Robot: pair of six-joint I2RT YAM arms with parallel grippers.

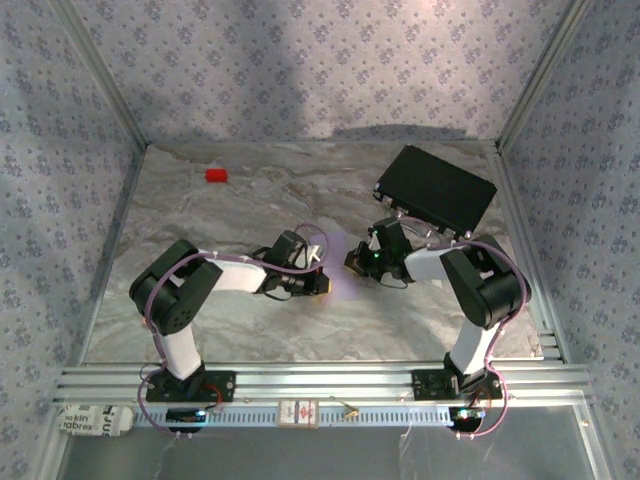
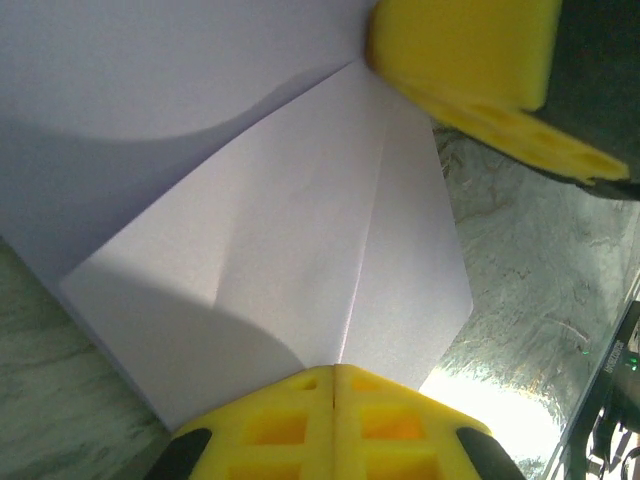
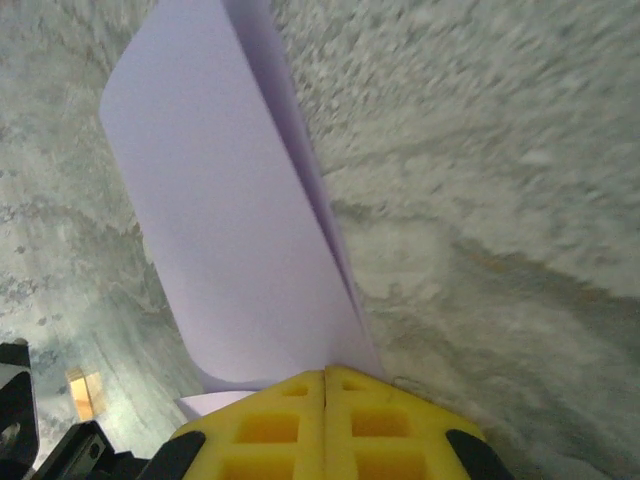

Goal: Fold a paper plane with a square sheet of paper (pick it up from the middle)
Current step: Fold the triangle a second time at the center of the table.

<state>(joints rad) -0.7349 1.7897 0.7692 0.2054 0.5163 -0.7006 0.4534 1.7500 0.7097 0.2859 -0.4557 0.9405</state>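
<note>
**Left wrist view.** The left claw point(image 2: 333, 385) has its yellow pads pressed together on the near edge of the lilac sheet of paper point(image 2: 280, 250). No gap shows between the pads. The sheet is partly folded. One sharp crease runs from the claw straight ahead to the far corner, with a flap to each side. At that far corner, ahead and to the right, sits the right claw point(image 2: 455, 60), touching the sheet. The marble bench point(image 2: 520, 250) lies beneath, and I cannot tell whether the paper rests on it.

**Right wrist view.** The right claw's pads are also closed, pinching the sheet at its fold. The doubled layers rise ahead of the claw and lean left. The far end is rounded and not creased flat.

**Top external view.** The two claw tips sit close together at mid-bench. The red block point(image 1: 216, 175) is far off beyond the left claw. The black case point(image 1: 435, 190) is just behind the right claw.

**Risks (judgement).**
- Both claws grip one thin sheet, so any drift apart could tear it along the crease.
- A twist between the wrists would buckle the flaps and spoil the symmetry.
- If either claw lets go before the fold is pressed, the uncreased end will likely spring open.
- A retreating right arm could knock the case.
</note>
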